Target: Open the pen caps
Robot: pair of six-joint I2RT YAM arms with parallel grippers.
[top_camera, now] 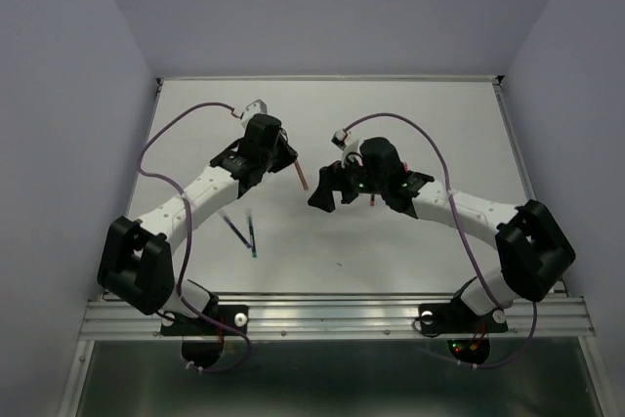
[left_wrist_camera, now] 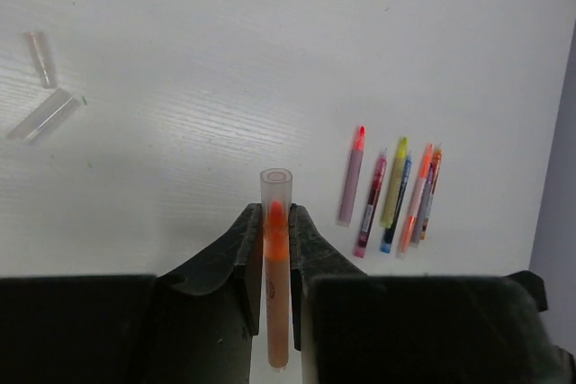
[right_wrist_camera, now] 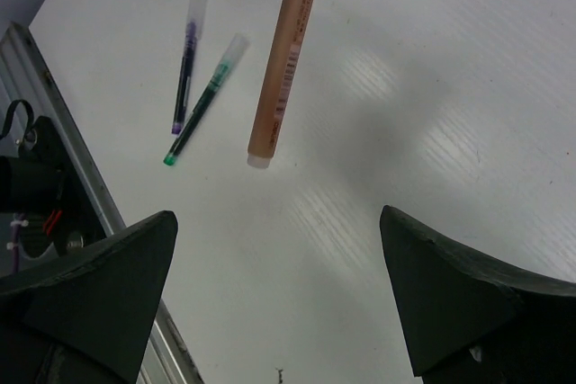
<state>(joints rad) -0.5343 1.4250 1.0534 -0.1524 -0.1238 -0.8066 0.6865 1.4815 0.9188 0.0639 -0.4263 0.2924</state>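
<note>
Nothing can be read with certainty; the orange pen (right_wrist_camera: pixel 279 60) carries a strip of dark print (right_wrist_camera: pixel 290 62) running along its barrel (small lettering or a barcode, I cannot tell which), too fine to make out; in the left wrist view the same barrel shows one faint mark, likewise illegible.

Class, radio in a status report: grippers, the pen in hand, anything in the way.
Left gripper shut on orange pen, clear cap on. Right gripper open, apart from pen. Nothing between them.
</note>
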